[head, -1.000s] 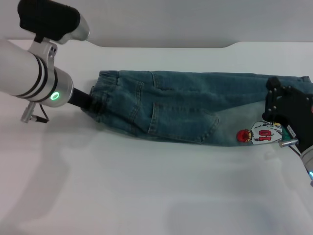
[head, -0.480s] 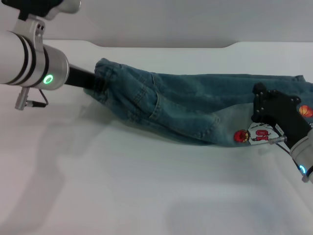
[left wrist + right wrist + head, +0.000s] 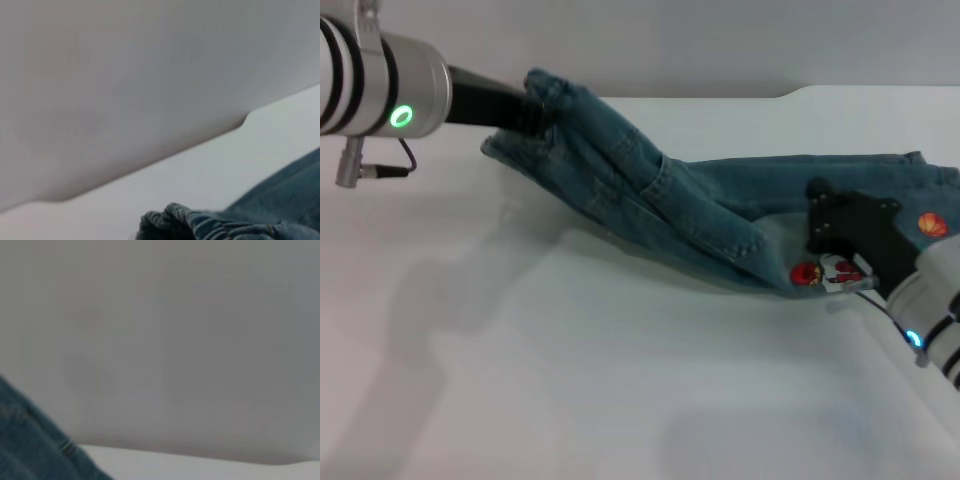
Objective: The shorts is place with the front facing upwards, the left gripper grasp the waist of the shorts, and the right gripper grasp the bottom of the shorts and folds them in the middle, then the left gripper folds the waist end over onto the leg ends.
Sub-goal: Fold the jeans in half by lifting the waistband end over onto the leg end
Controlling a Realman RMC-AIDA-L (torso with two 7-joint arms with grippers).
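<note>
My left black two-pronged gripper [image 3: 525, 112] is clamped on the puckered elastic waist [image 3: 548, 95] of the long blue denim shorts [image 3: 660, 205] and holds it above the white worktop [image 3: 570, 380], near its far left corner. From there the denim slopes down to the right, with pocket seams showing. The flat stitched leg hems [image 3: 930, 200] lie on the worktop at its right edge. My right black blocky gripper [image 3: 835, 250] is over the denim to the left of them, beside the red-and-white cartoon patch [image 3: 820, 272].
</note>
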